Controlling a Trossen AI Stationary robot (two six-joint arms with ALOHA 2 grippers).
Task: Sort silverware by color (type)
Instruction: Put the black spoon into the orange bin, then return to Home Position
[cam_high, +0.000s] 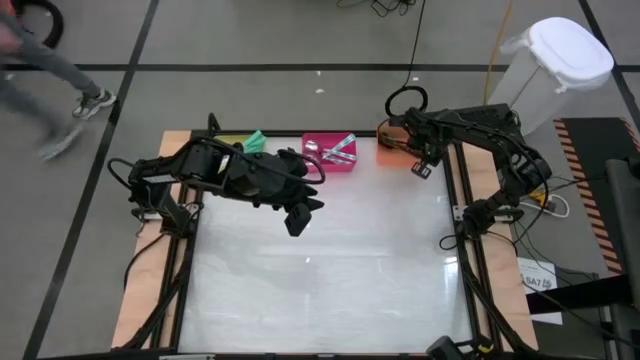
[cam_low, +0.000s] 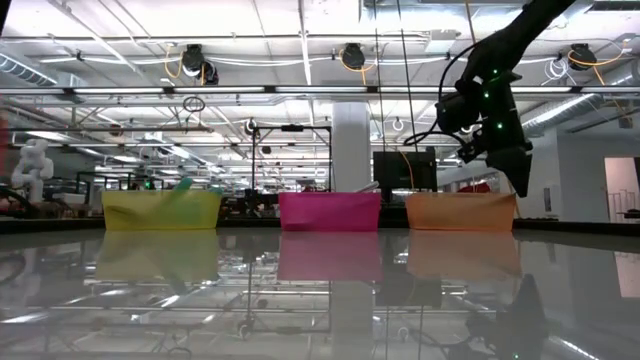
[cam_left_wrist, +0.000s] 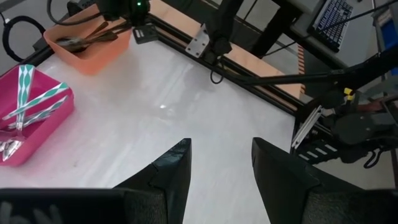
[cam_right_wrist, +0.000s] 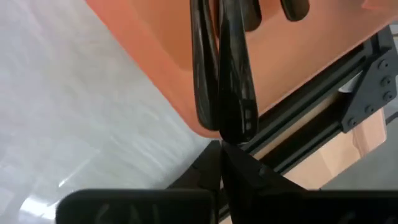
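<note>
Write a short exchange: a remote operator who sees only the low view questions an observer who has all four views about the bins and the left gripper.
Operator: What lies inside the orange bin?
Observer: Dark spoons, several of them lying together.
Operator: I cannot find the left gripper. Where is it?
Observer: Over the bare table, near the pink bin, open with nothing between its fingers.

A robotics lab: exposed ceiling ducts (cam_low: 300, 60), aluminium frames, other robot rigs behind the table (cam_low: 320, 300).
</note>
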